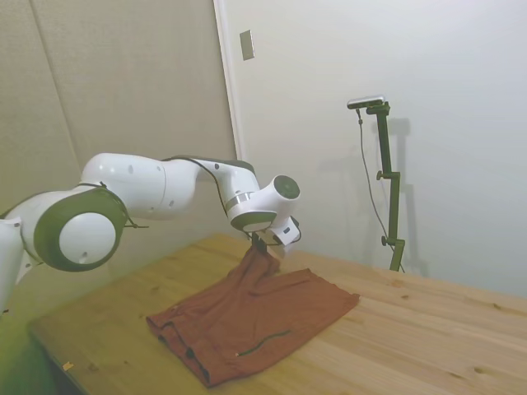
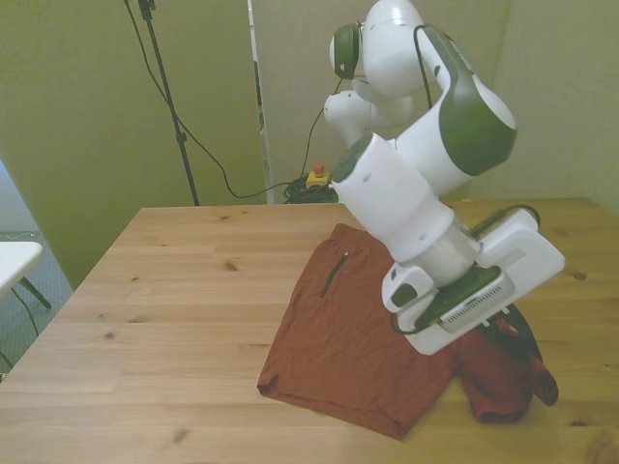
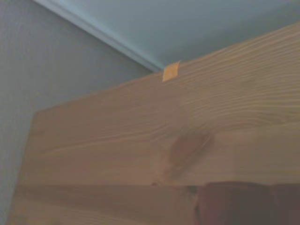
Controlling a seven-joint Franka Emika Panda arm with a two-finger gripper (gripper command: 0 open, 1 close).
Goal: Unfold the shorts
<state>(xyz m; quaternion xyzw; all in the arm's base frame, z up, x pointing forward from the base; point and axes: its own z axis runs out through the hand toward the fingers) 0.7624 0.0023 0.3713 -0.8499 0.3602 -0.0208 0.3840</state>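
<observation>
Table [image 1: 428, 329]: wooden, fills the lower part of both room views. It carries most of the cloth's weight, so only a small part has to be raised.

Arm [image 1: 148, 193]: white Franka, reaching in from the side view's left, wrist bent steeply down over the garment. Judged: angled so the pull goes up and away from the flat part.

Shorts [image 1: 255, 317]: rust-brown, wrinkled, near the table's middle. Mostly flat, with one edge drawn up into a peak under the wrist. In the front view the broad flat part lies toward the front view's left, and a bunched flap hangs at the front view's right [image 2: 503, 372]. Judged: that flap is the folded-over part being lifted so it can be opened out. Unfolding is under way but not finished.

Gripper [image 1: 262, 243]: at the top of the raised peak. Fingers are dark and small in the side view and visible just past the hand in the front view. The cloth hangs from them, so they appear clamped on the shorts' edge.

Pocket slit [image 2: 334, 275]: dark line on the flat part, face up.

Orange tag [image 3: 171, 71]: small marker at the table's edge in the wrist view; purpose not clear.
</observation>
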